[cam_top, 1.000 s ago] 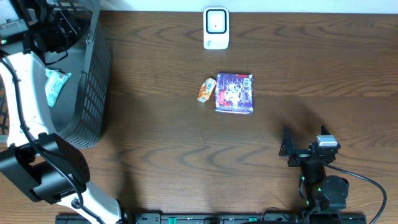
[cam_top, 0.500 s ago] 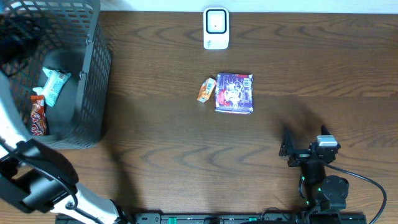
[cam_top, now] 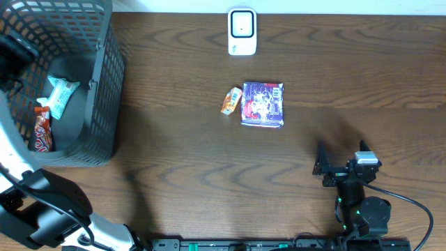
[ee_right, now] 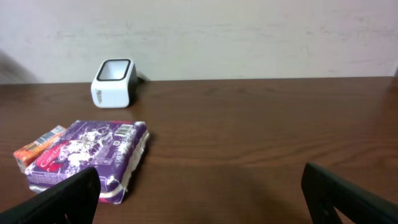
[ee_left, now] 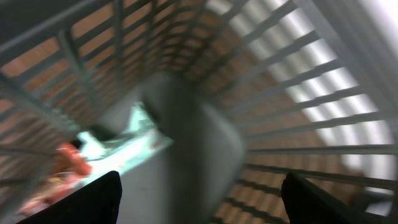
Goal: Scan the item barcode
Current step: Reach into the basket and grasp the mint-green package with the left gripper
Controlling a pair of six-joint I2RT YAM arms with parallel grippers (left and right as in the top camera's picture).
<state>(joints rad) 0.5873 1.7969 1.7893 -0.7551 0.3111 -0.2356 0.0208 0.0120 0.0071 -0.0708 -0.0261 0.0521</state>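
1. Purple and shiny, the purple packet (cam_top: pixel 262 104) lies flat in the middle of the brown table (cam_top: pixel 174 153). It is near the white scanner (cam_top: pixel 242 31) but not touching it. A small orange packet (cam_top: pixel 231 100) sits just beside its left edge.
2. The left gripper (ee_left: pixel 199 202) hangs over the grey basket (cam_top: pixel 106 90). Its jaws are apart and nothing is between them. A teal packet (cam_top: pixel 61 94) and a red packet (cam_top: pixel 42 131) lie in the basket.
3. The right gripper (ee_right: pixel 199 205) sits low near the front of the table. Its jaws are wide apart and hold nothing.
4. I think the job now is to pick up a packet for scanning. To do it well, come down straight and pinch the two side edges. Do not cover the barcode. Do not bump the orange packet.
5. The purple packet is almost square. Its slightly longer way runs from front to back, pointing roughly at the scanner. A pale patch at its far corner may be the barcode, but it is too small to tell.
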